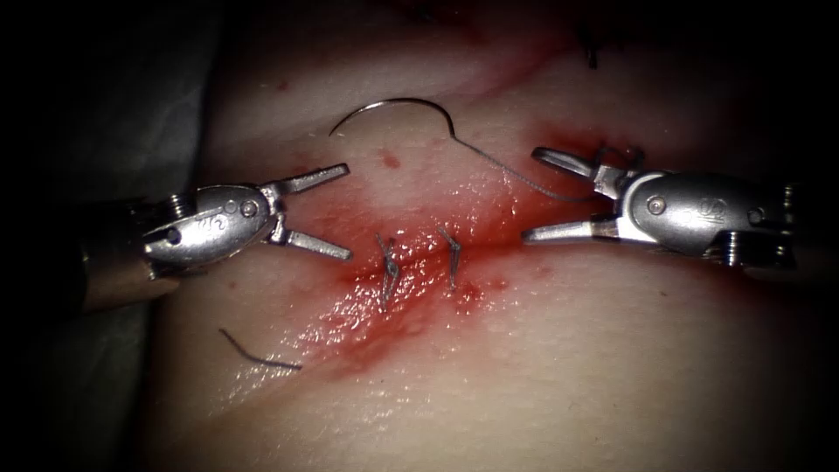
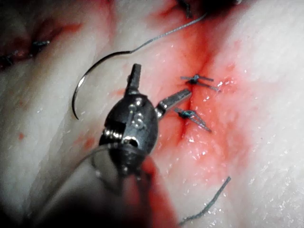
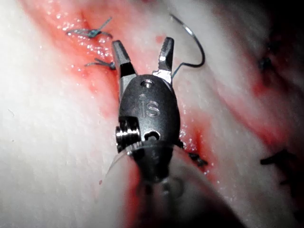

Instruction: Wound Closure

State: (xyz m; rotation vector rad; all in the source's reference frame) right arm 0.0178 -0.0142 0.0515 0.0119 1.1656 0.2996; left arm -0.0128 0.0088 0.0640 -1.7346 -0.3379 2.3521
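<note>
The thin curved steel needle [image 1: 393, 107] lies free on the pale pork-belly tissue [image 1: 542, 367], not in it, beyond the red, wet cut [image 1: 419, 262] and nearer its left side. Its arc runs crosswise, tip toward the left. Dark thread [image 1: 516, 177] trails from its right end toward the right arm's silver needle driver [image 1: 528, 196]. The left arm's silver needle driver [image 1: 348, 211] sits just below the tip and looks nearer. Both tools' jaws are spread and hold nothing. Two knotted stitches [image 1: 387, 267] cross the cut; a cut thread end [image 1: 258, 350] lies near the left tool.
</note>
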